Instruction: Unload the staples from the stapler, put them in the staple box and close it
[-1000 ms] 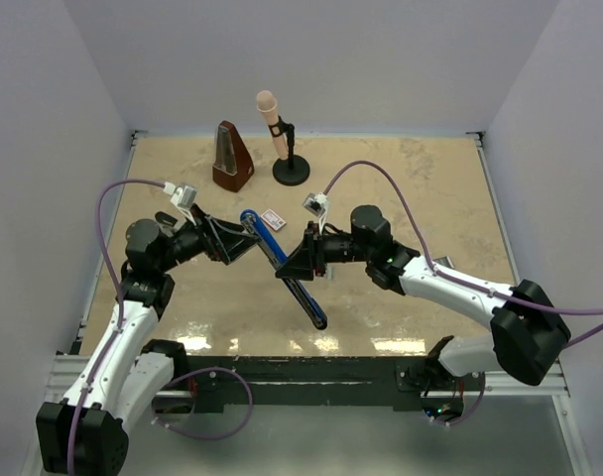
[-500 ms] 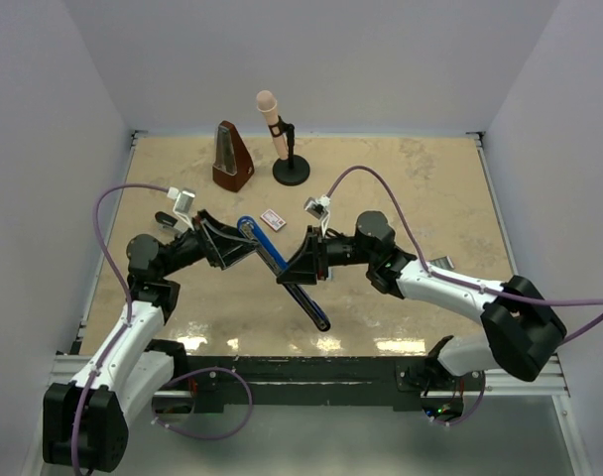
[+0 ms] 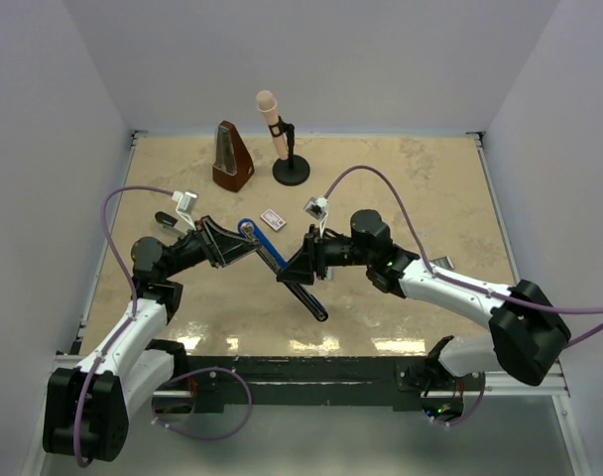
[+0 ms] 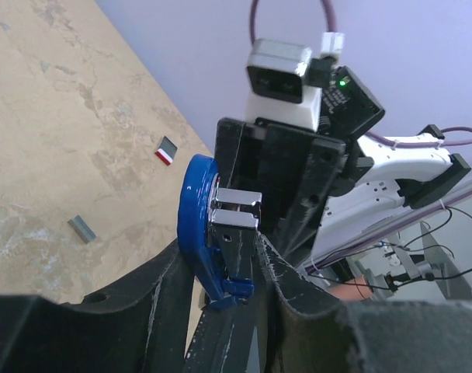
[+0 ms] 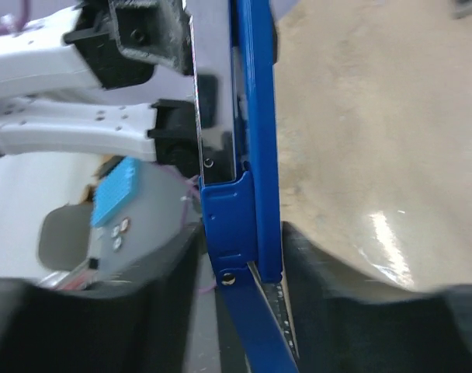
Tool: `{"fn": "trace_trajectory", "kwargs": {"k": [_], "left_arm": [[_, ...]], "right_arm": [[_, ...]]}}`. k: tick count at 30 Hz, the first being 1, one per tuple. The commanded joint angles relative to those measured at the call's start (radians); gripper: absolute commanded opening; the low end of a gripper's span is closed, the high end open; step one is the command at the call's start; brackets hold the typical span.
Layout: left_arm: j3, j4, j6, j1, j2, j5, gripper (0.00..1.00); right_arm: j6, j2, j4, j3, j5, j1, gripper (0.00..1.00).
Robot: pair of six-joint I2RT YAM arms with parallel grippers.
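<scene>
One set of jaws is clamped shut on the long slim blue-and-black stapler (image 3: 270, 250): the left gripper (image 3: 250, 238) at its rounded end; the right gripper (image 3: 285, 276) is opening around it mid-length. A short grey metal staple strip (image 4: 81, 228) is seen on the beige table (image 4: 57, 116).

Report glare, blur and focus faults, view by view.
Top external: sharp and evenly lit, with bright glare patches on the table along its near edge. Left wrist: the stapler is fairly sharp; the left gripper in the foreground is dark and soft. Right wrist: the stapler is very close and slightly soft, the left arm behind it blurred, one glare streak on the table.
</scene>
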Motion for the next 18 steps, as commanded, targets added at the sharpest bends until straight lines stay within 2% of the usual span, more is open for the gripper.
{"fn": "trace_trajectory", "kwargs": {"k": [1,3,8,12,18], "left_arm": [[0.018,-0.046,0.021,0.003,-0.012,-0.060,0.00],[0.042,-0.162,0.070,0.003,-0.008,-0.085,0.00],[0.096,-0.358,0.177,0.002,-0.008,-0.160,0.00],[0.116,-0.416,0.182,0.003,-0.014,-0.185,0.00],[0.128,-0.454,0.188,0.003,-0.012,-0.192,0.00]], "right_arm": [[-0.176,-0.092,-0.224,0.098,0.256,-0.005,0.59],[-0.220,-0.109,-0.330,0.137,0.334,0.007,0.64],[-0.369,-0.062,-0.585,0.276,0.604,0.096,0.65],[-0.406,-0.011,-0.624,0.328,0.736,0.200,0.62],[-0.432,0.044,-0.644,0.371,0.845,0.261,0.60]]}}
